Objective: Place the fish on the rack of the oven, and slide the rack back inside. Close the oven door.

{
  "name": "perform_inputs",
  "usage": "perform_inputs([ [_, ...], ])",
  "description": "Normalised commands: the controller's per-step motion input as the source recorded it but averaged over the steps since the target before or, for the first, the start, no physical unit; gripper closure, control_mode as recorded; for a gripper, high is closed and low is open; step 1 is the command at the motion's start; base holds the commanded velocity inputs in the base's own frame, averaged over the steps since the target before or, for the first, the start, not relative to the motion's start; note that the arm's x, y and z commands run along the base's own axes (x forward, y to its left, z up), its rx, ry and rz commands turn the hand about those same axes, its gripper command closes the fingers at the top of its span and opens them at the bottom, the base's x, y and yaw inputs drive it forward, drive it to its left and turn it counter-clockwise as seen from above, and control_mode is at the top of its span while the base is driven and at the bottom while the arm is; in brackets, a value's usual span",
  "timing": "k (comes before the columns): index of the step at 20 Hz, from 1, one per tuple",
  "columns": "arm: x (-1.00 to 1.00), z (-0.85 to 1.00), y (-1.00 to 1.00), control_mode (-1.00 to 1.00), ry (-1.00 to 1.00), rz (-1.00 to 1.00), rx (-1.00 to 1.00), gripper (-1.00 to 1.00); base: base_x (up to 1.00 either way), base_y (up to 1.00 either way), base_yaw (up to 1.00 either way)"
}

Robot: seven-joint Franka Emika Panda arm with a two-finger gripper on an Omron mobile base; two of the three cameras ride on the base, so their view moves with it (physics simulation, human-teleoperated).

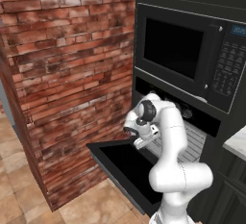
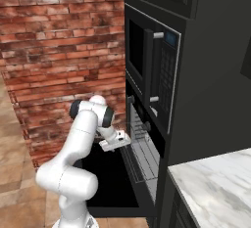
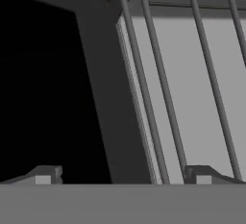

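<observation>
The black oven [image 1: 190,114] stands open, and its door [image 1: 120,163] lies folded down flat toward me. The light-grey wire rack [image 1: 191,140] shows in the oven's mouth, also seen from the side [image 2: 145,154]. My gripper [image 1: 140,140] hangs just above the door's hinge end, at the rack's front left corner [image 2: 116,142]. In the hand view the fingertips [image 3: 45,175] stand far apart, open, with nothing held; the rack's bars [image 3: 163,98] run over the pale cavity floor and the black door [image 3: 43,83] lies beside them. The fish is out of view.
A black keypad microwave [image 1: 185,50] sits right above the oven. A red brick wall [image 1: 67,74] closes the left side. A marble counter [image 2: 215,188] juts out at the right. Tiled floor [image 1: 91,206] lies below the open door.
</observation>
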Motion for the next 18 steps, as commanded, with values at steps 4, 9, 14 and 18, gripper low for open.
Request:
perform_inputs([
  [4, 0.85, -0.29, -0.45, -1.00, 0.02, -0.03, -0.05, -1.00, 0.00, 0.00, 0.00],
  [9, 0.76, -0.16, -0.51, -1.00, 0.01, -0.03, -0.04, -1.00, 0.00, 0.00, 0.00],
  [14, -0.70, 0.41, 0.62, -1.00, -0.09, 0.01, -0.01, -1.00, 0.00, 0.00, 0.00],
  [18, -1.00, 0.98, 1.00, -1.00, -0.08, 0.04, 0.00, -1.00, 0.00, 0.00, 0.00],
])
